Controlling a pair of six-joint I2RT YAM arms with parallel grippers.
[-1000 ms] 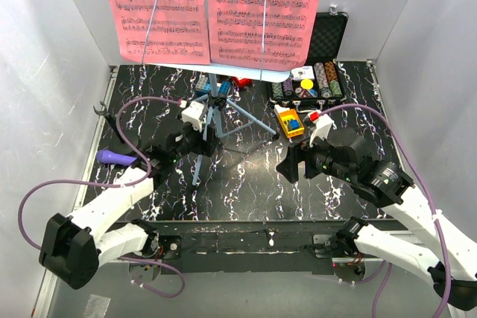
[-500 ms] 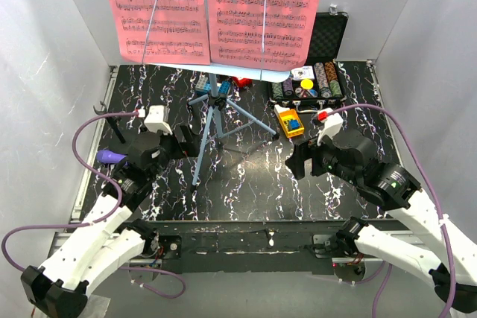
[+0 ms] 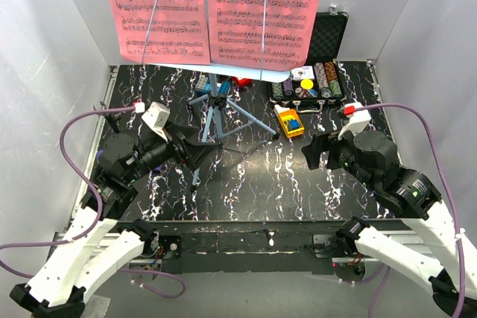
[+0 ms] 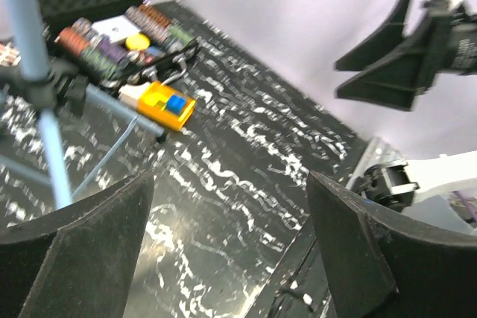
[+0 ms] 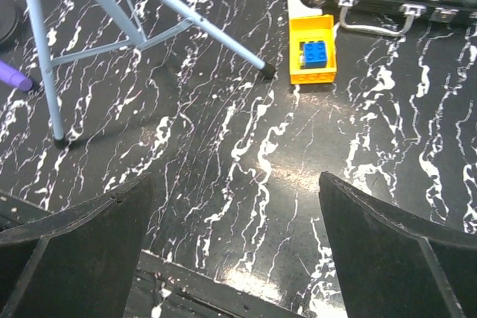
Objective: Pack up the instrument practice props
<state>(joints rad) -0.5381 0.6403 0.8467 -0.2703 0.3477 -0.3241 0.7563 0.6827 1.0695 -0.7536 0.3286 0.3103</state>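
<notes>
The light-blue music stand [image 3: 216, 113] stands on its tripod legs at the back centre. Two pink sheet-music pages [image 3: 264, 13] rest on its desk and cover it. My left gripper [image 3: 195, 148] hangs open above the near tripod leg [image 4: 112, 103], with nothing between its fingers [image 4: 97, 251]. My right gripper [image 3: 309, 153] is open over bare table, right of the stand; its own view shows the legs [image 5: 186, 16] ahead. The purple microphone [image 5: 13, 77] shows only as a tip at the left edge. The thin black mic stand [image 3: 110, 121] is partly behind my left arm.
An open black case of poker chips [image 3: 307, 83] lies at the back right. A yellow toy with a blue block [image 3: 289, 121] sits in front of it, and a small red toy [image 3: 240, 81] behind the stand. White walls close in three sides.
My left arm has moved up, still close to the stand's legs. My right arm has shifted to the right. The stand and pages have not moved.
</notes>
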